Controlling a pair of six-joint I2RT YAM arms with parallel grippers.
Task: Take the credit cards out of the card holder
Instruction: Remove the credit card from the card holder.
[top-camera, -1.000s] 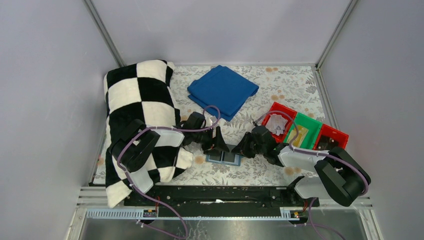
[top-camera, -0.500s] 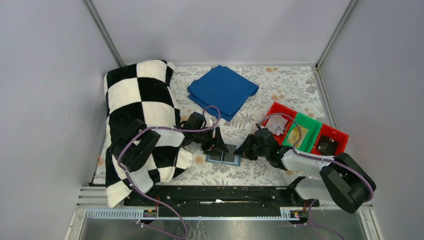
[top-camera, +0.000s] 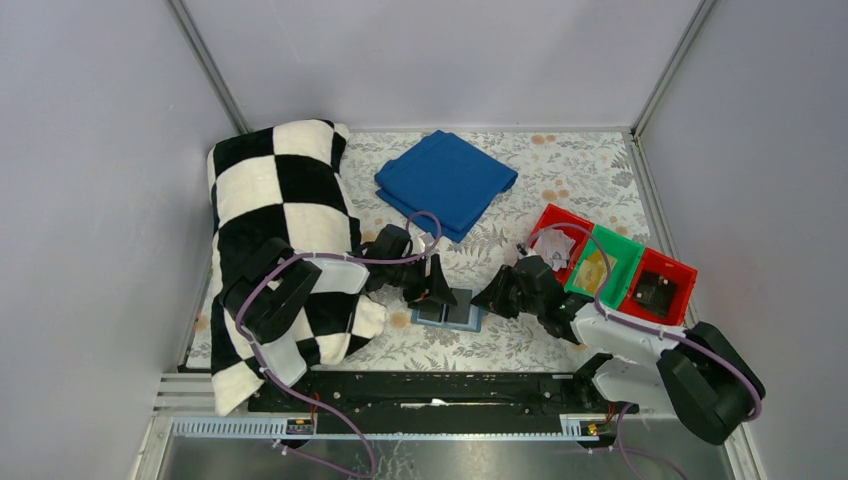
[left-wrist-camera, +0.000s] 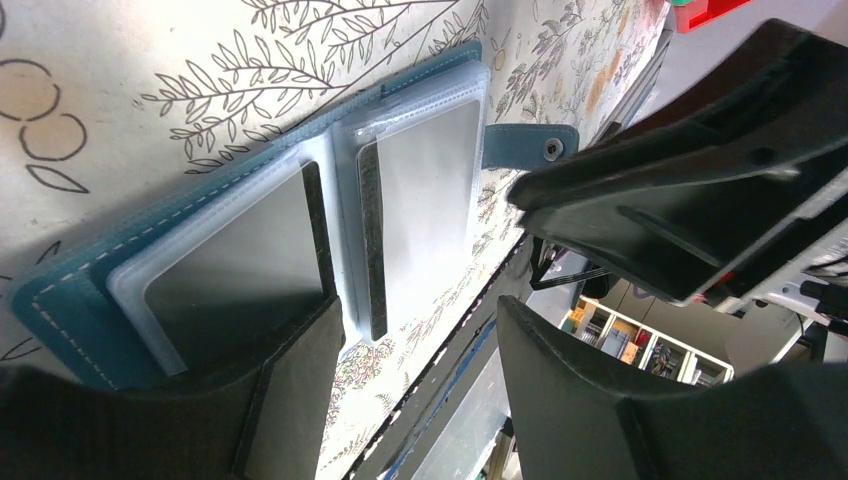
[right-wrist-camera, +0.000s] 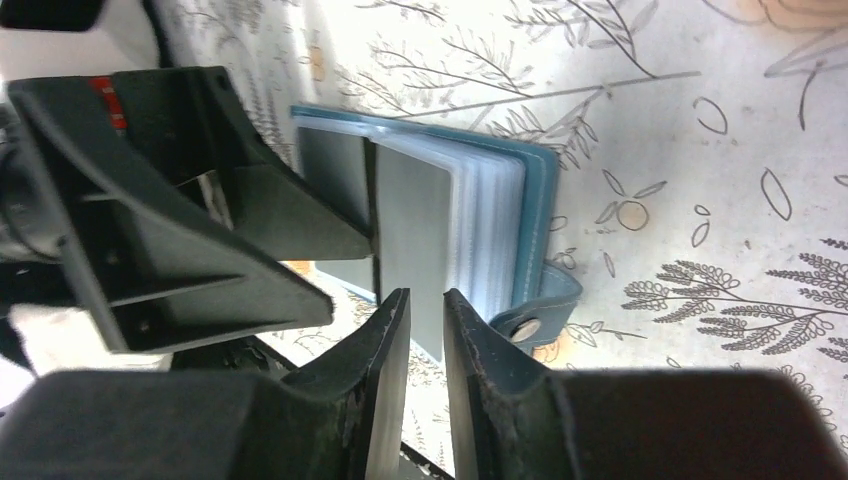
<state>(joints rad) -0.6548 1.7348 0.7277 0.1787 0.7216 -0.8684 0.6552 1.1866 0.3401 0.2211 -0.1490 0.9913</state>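
The teal card holder (top-camera: 452, 312) lies open on the floral table, clear sleeves up. In the left wrist view the card holder (left-wrist-camera: 60, 300) holds a grey card (left-wrist-camera: 425, 200) in the right page. My left gripper (top-camera: 437, 290) is open, and one finger (left-wrist-camera: 290, 400) rests on the left page. My right gripper (top-camera: 487, 297) hovers at the holder's right side. In the right wrist view its jaws (right-wrist-camera: 425, 295) stand a narrow gap apart over a grey card (right-wrist-camera: 415, 230) inside a clear sleeve.
A folded deep-blue cloth (top-camera: 445, 182) lies at the back. A checkered blanket (top-camera: 280, 210) covers the left side. A red bin (top-camera: 548, 222) with whitish cards, a green bin (top-camera: 625, 255) with yellowish ones and another red bin (top-camera: 672, 270) stand at the right.
The right arm's elbow and base link have swung to the right, while its gripper stays by the holder's right side. The left arm and the holder have not moved.
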